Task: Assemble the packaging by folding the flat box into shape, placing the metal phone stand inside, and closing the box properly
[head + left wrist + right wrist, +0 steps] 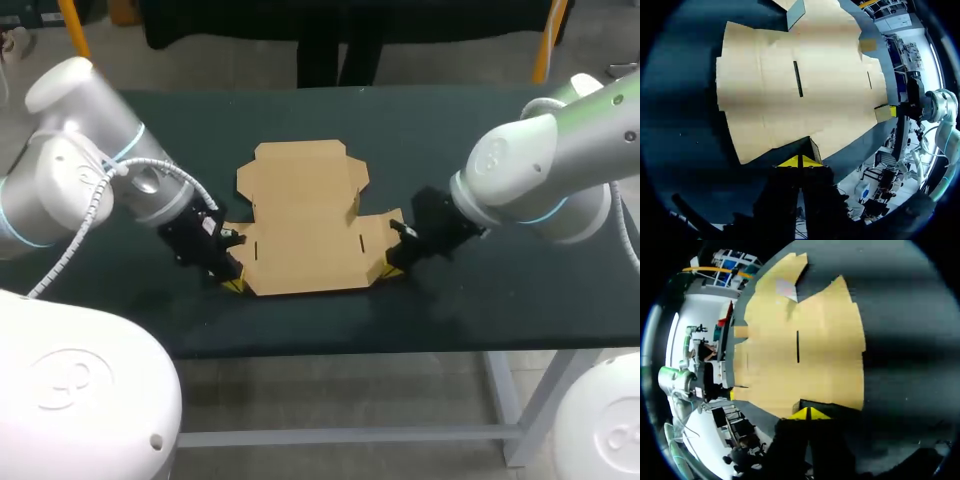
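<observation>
Cardboard box [300, 225], mostly flat, lies mid-frame on the dark table [480, 300], the left gripper [232, 283] at its lower-left flap and the right gripper [392, 270] at its lower-right, each narrowed onto the card edge (a thin pinch, I'd say), so folding is just starting: next, raise both flaps upright together.

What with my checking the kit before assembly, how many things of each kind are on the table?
Cardboard box: 1
Grippers: 2, the left gripper and the right gripper
Total: 3
</observation>
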Available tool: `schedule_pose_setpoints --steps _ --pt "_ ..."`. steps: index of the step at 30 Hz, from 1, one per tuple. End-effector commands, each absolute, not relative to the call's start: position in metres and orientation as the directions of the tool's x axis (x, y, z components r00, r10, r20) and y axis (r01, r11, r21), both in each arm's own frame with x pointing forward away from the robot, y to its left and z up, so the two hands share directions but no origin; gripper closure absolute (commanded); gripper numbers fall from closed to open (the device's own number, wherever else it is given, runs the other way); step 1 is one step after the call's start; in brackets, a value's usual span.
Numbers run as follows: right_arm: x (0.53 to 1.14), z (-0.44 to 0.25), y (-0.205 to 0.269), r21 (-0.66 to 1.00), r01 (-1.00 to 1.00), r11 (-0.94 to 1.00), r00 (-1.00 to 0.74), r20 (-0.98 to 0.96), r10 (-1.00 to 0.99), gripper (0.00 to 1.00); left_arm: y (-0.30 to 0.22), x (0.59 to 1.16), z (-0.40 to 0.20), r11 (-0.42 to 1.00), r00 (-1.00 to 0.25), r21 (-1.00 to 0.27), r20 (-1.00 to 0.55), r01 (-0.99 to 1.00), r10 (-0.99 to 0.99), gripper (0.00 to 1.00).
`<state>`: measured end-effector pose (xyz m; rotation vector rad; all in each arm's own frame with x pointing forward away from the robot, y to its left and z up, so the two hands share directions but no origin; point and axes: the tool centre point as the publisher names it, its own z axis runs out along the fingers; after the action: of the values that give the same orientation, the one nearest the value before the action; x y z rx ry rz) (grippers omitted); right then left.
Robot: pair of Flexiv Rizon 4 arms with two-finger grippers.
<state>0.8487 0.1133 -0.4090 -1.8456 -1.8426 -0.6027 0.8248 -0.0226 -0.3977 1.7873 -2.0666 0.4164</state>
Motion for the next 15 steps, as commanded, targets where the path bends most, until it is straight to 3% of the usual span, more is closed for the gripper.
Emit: schedule_pose_setpoints --steps 1,15 --pt "0.85 -0.406 0.119 -0.02 1.0 0.003 0.009 0.557 0.831 1.0 -0.028 0.826 -0.393 0.15 -0.123 0.032 0.422 -0.988 -0.898 1.0" --pt "0.85 -0.406 0.125 -0.024 1.0 0.007 0.007 0.516 0.857 1.0 -0.039 0.827 -0.393 0.169 -0.142 0.038 0.378 -0.985 -0.915 1.0"
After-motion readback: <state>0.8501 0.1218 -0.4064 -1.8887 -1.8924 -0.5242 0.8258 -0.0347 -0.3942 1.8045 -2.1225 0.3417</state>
